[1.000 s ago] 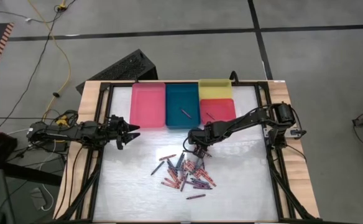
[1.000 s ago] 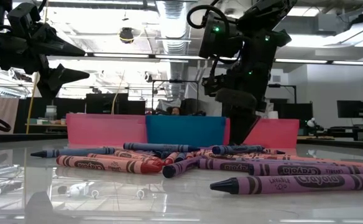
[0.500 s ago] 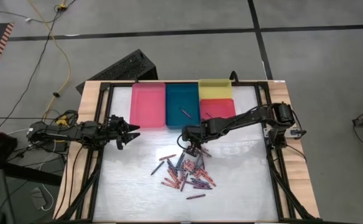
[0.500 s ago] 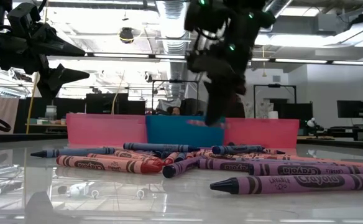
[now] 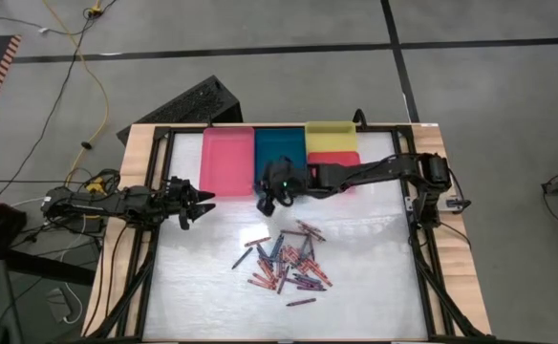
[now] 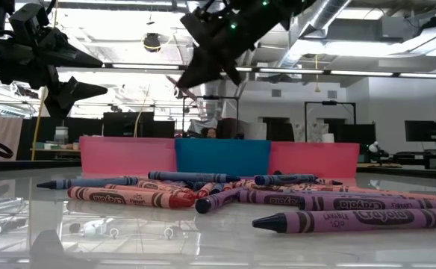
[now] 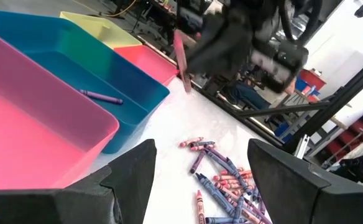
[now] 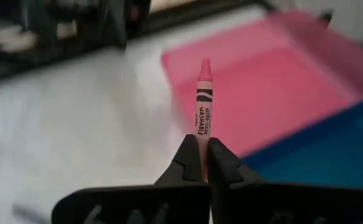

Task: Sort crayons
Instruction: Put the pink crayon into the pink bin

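Right wrist view showed the right gripper [image 8: 203,163] pinched on a pink crayon [image 8: 203,99], its long axis running straight out past the fingertips toward the pink tray [image 8: 275,87] just beyond. From above, that gripper [image 5: 271,196] hung near the teal tray's [image 5: 281,143] front edge, the pink tray [image 5: 226,161] beside it. The left gripper [image 5: 195,204] waited, spread wide, at the table's [image 5: 375,277] left side. The remaining crayons [image 5: 284,263] lay heaped mid-table.

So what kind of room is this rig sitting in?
Likely a lab or open workshop: exposed ceiling ducts, dark monitors on benches behind the table, and loose cables across a taped concrete floor.
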`<state>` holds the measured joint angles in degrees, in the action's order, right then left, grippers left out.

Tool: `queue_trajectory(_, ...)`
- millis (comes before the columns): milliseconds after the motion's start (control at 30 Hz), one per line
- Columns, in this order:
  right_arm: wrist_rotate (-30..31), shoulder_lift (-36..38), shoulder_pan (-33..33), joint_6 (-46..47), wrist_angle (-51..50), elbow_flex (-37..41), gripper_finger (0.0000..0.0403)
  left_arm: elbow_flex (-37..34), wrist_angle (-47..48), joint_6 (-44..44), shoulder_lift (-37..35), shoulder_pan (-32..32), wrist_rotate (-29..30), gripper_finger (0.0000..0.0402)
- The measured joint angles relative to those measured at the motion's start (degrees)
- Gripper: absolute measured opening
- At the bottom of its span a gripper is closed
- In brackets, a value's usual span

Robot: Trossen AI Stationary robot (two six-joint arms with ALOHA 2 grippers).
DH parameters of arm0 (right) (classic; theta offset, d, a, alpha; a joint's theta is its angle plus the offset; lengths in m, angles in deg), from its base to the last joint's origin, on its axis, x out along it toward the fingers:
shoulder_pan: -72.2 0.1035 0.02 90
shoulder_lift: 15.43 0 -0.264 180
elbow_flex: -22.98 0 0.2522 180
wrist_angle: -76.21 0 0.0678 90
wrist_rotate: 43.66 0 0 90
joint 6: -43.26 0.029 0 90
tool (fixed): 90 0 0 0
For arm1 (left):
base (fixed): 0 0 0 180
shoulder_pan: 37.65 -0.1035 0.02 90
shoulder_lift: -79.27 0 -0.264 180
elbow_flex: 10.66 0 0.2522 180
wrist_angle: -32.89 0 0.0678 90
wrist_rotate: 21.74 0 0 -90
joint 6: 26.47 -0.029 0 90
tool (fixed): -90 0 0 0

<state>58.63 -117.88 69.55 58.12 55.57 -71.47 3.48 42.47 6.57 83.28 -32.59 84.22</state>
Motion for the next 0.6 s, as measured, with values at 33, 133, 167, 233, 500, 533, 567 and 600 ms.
queue_trajectory(33, 0.0, 0.0, -0.5, 0.0, 1.5, 0.0, 0.0002, 0.0, 0.0, 0.0, 0.0, 0.0, 0.0, 0.0245)
queue_trajectory(133, 0.0, 0.0, -1.9, 0.0, 4.9, 0.0, 0.0002, 0.0, 0.0, 0.0, 0.0, 0.0, 0.3, 0.0245)
queue_trajectory(167, 0.0, 0.0, -2.2, 0.0, 6.1, 0.0, 0.0002, 0.0, 0.0, 0.0, 0.0, 0.0, 0.5, 0.0245)
queue_trajectory(233, 0.0, -1.2, -2.9, 0.0, 10.6, 0.0, 0.0002, 0.0, 0.0, 0.0, 0.0, 0.0, 1.0, 0.0245)
queue_trajectory(500, -0.2, -8.5, -4.6, -3.3, 16.7, -3.8, 0.0003, 0.0, -0.4, -0.4, 0.4, 0.0, 2.1, 0.0245)
queue_trajectory(533, -0.2, -9.3, -4.9, -3.4, 16.8, -4.9, 0.0005, 0.0, -0.1, -0.4, 0.5, 0.0, 2.0, 0.0245)
queue_trajectory(567, -0.2, -9.9, -5.2, -3.4, 15.4, -5.6, 0.0006, 0.0, -0.2, -0.3, 0.8, 0.0, 2.3, 0.0245)
queue_trajectory(600, -0.2, -11.1, -5.5, -3.4, 15.5, -7.0, 0.0006, 0.0, -0.7, -0.4, 1.1, 0.0, 2.3, 0.0245)
